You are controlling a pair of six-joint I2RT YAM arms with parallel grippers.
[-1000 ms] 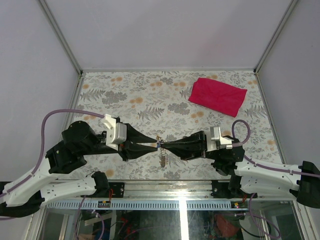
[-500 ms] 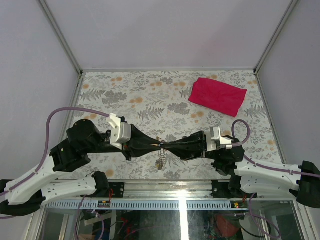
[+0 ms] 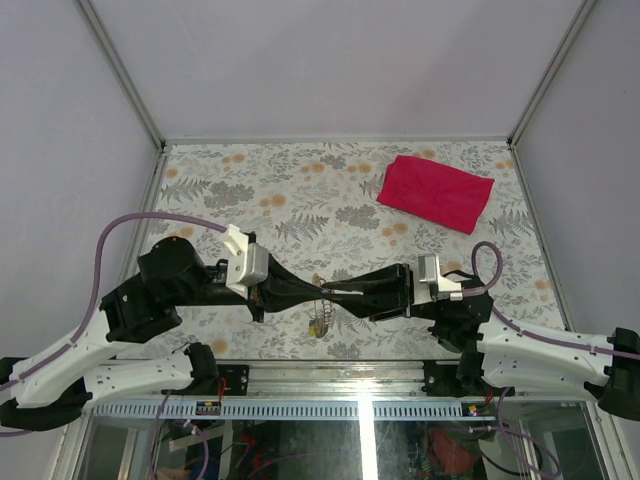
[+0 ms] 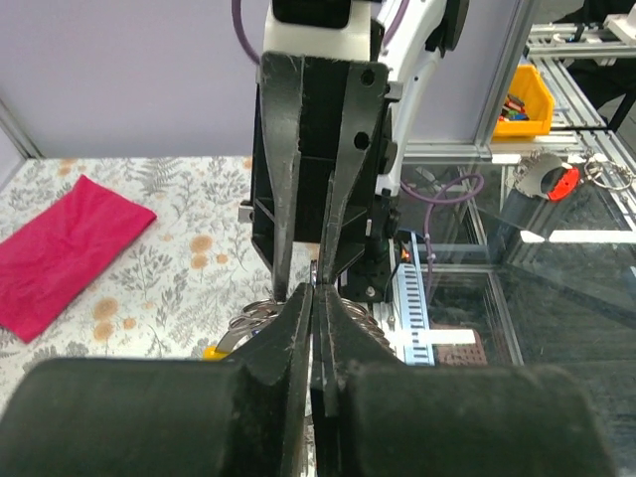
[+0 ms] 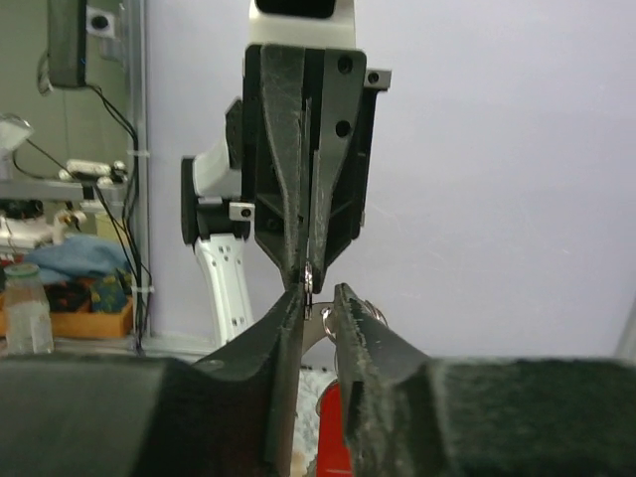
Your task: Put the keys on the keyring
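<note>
The keyring (image 3: 322, 318), a silvery ring with a short chain-like strand, hangs between the two gripper tips over the front of the table. My left gripper (image 3: 321, 291) is shut on its thin ring (image 5: 309, 282). In the left wrist view the left gripper (image 4: 316, 294) has its jaws pressed together, with ring loops (image 4: 253, 318) and a yellow tag (image 4: 212, 352) below them. My right gripper (image 3: 331, 292) faces it tip to tip. Its jaws (image 5: 320, 294) stand slightly apart, with a small ring (image 5: 373, 314) and a red key tag (image 5: 333, 429) showing in the gap.
A red cloth (image 3: 435, 192) lies at the back right of the floral table (image 3: 250, 190); the left wrist view also shows that cloth (image 4: 60, 248). Metal frame posts stand at the table's corners. A metal rail (image 3: 360, 375) runs along the near edge.
The left gripper has closed onto the ring and its arm has shifted slightly right. The right gripper's jaws, shut a second ago, have parted a little. The hanging strand has swung slightly.
</note>
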